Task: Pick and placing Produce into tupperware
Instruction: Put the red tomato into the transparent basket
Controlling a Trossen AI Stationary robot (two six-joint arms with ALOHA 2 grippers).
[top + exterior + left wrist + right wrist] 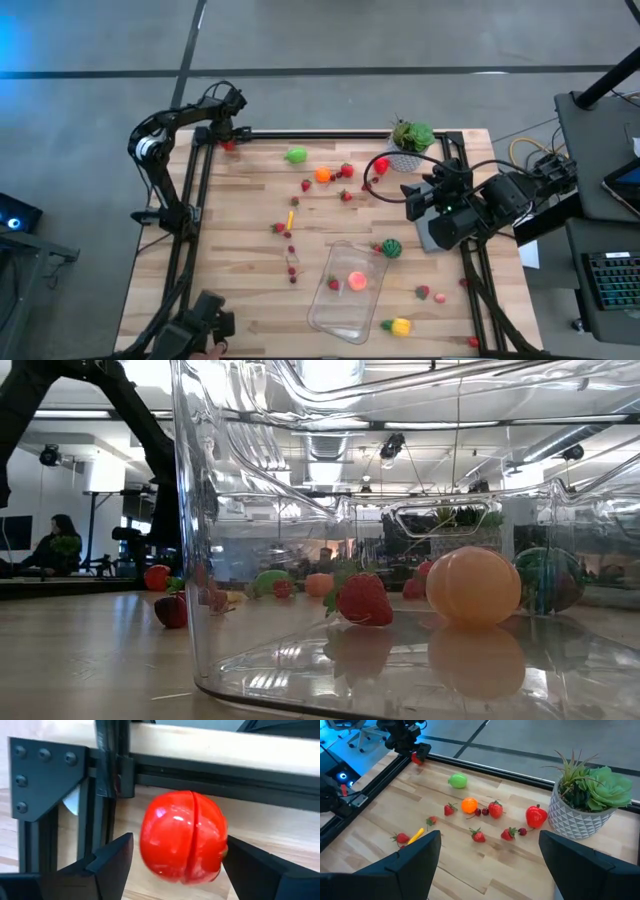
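Observation:
My left gripper (228,138) is at the table's far left corner, open, its fingers on either side of a red tomato (182,837) that sits by the black frame rail (210,775). My right gripper (415,200) hovers open over the right side of the table, its fingers (415,860) wide apart and touching nothing. The clear tupperware (348,290) stands near the table's near edge. It holds a pink-orange piece (475,585) and a strawberry (362,598). More produce lies scattered on the wood: a light green piece (296,155), an orange one (322,174), a red pepper (536,816) and strawberries. My left gripper has one finger (250,865) right against the tomato's side (222,845), and the other finger (117,855) stands a small gap away. Whether the near finger touches the tomato, I cannot tell. The tomato is on the table.
A leafy plant in a white pot (410,145) stands at the far right. A dark green piece (391,247) and a yellow piece (401,326) lie beside the tupperware. Black frame rails (195,230) run along the table's edges. Bare wood lies on the near left (220,270).

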